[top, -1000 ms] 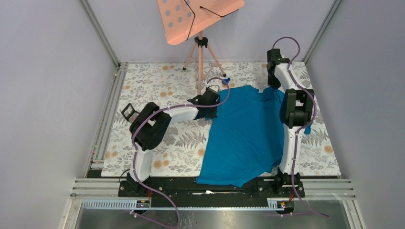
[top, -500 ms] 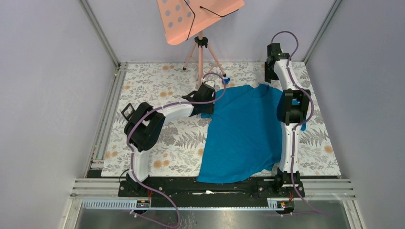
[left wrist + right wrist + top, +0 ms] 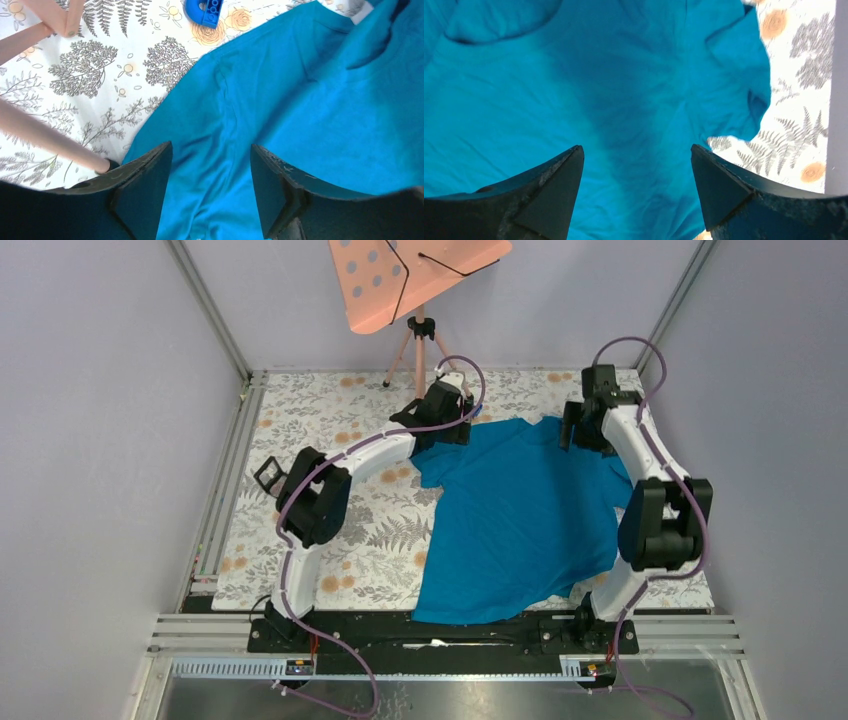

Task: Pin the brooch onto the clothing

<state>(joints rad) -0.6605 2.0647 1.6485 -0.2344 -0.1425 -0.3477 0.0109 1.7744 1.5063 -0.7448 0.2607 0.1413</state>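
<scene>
The clothing, a teal T-shirt (image 3: 520, 510), lies spread on the floral mat with its collar toward the far side. My left gripper (image 3: 447, 412) hovers over the shirt's left sleeve (image 3: 220, 115), jaws open with only fabric showing between them (image 3: 211, 152). Over the right sleeve (image 3: 734, 85) my right gripper (image 3: 585, 428) stands wide open, holding nothing (image 3: 636, 155). The brooch, small and blue, lies beyond the shirt's shoulder.
A pink tripod (image 3: 420, 345) carrying a pink board (image 3: 415, 275) stands at the far middle; one of its legs (image 3: 45, 137) runs close beside my left finger. A black square frame (image 3: 268, 475) sits at the mat's left.
Both grippers have opened and let go of the shirt's shoulders. The left gripper moved farther away and the right arm's elbow swung out to the right; the shirt now lies spread wider.
</scene>
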